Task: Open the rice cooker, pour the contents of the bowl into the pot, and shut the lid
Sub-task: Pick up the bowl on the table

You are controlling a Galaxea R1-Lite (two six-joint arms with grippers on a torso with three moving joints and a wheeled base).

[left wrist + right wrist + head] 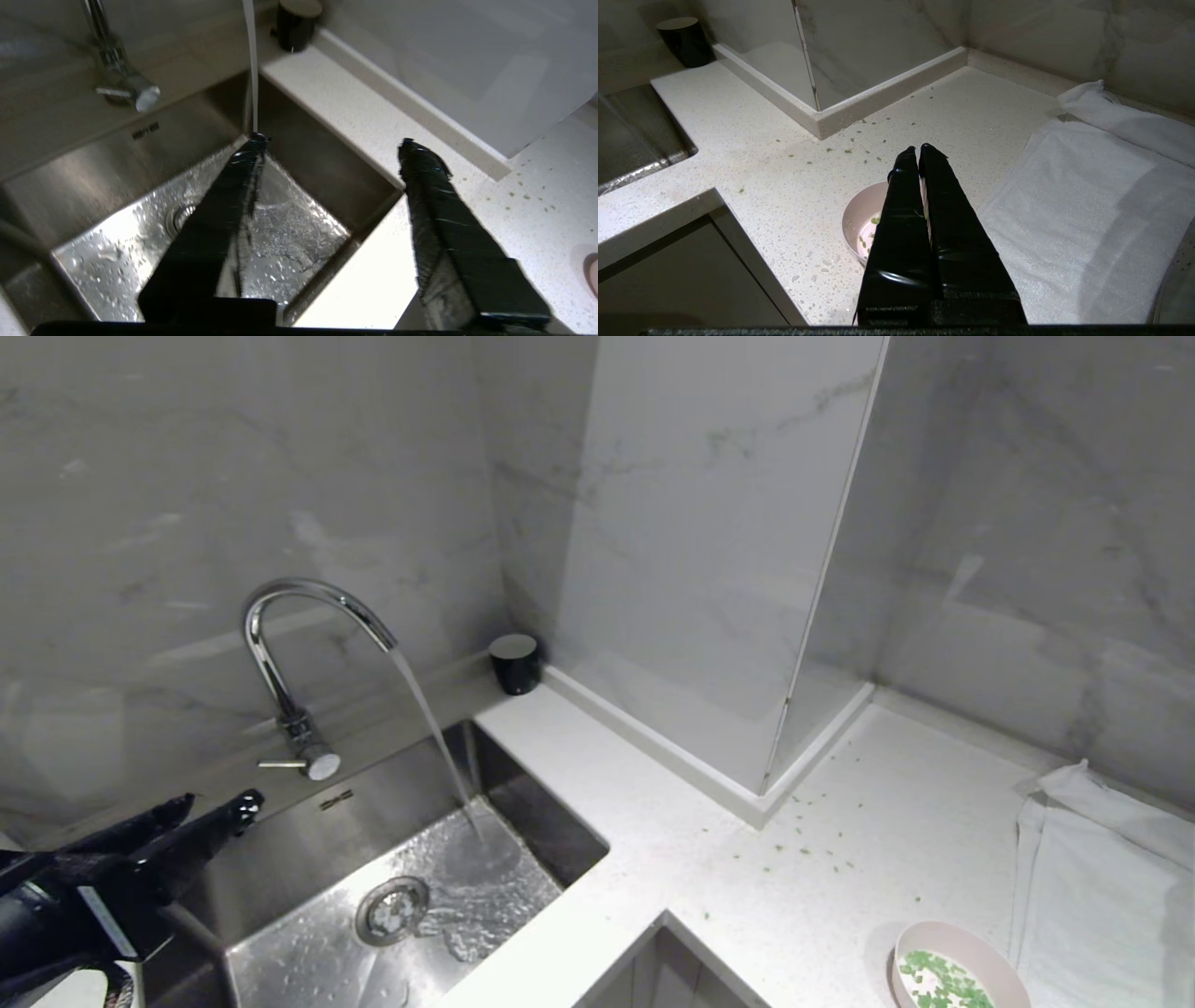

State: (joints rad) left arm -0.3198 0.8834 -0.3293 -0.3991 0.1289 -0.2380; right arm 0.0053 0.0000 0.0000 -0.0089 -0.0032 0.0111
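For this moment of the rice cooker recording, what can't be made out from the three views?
- Rice cooker, pot and lid: in no view.
- Bowl: cut off by the head view's bottom edge; in the right wrist view the shut right gripper covers much of it.
- Contents: amount unclear, partly out of frame.
- Left gripper: its arm is cut by the head view's left edge.

Grey-white marble walls (187,476) all round. Stainless sink (280,859) set in a white speckled table (653,821), chrome tap (299,616) behind the sink running water into it. Marble pillar (709,541) right of the sink, white plinth at its foot. Small black cup (514,663) between sink and pillar. White towel (1111,896) far right of the sink.
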